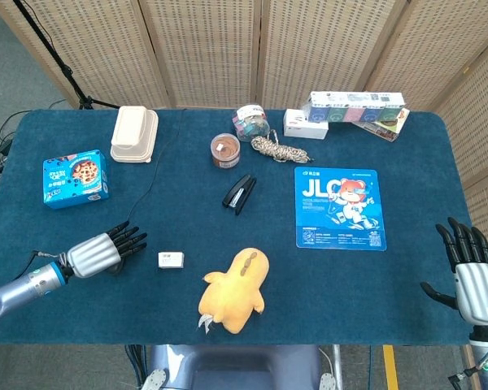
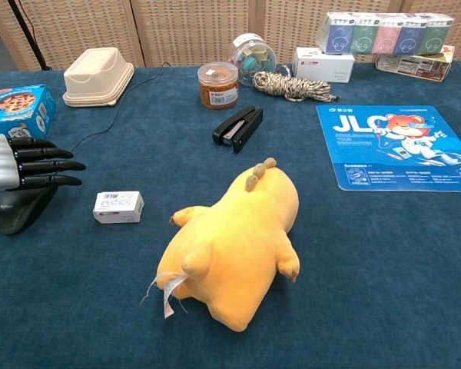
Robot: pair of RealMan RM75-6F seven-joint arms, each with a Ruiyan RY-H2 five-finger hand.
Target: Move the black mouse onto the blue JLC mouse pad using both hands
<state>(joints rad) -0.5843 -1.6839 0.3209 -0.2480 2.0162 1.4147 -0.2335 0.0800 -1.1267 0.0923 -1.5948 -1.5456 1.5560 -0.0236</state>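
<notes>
The black mouse point(image 2: 21, 211) lies at the table's left, its cable running toward the back. My left hand point(image 1: 99, 252) point(image 2: 15, 163) hovers just over it with fingers stretched out flat and apart; in the head view the hand hides the mouse. I cannot see any finger closed around it. The blue JLC mouse pad point(image 1: 340, 208) point(image 2: 399, 146) lies flat at the right with nothing on it. My right hand point(image 1: 470, 276) stands at the table's right front corner, fingers spread and holding nothing, well off the pad.
A yellow plush toy point(image 1: 234, 291) lies at the front centre between mouse and pad. A small white box point(image 1: 171, 259) sits right of the mouse. A black stapler point(image 1: 239, 193), a cookie box point(image 1: 75, 178), a lunch box point(image 1: 134, 134), a jar point(image 1: 225, 150) and a rope coil point(image 1: 278, 149) stand behind.
</notes>
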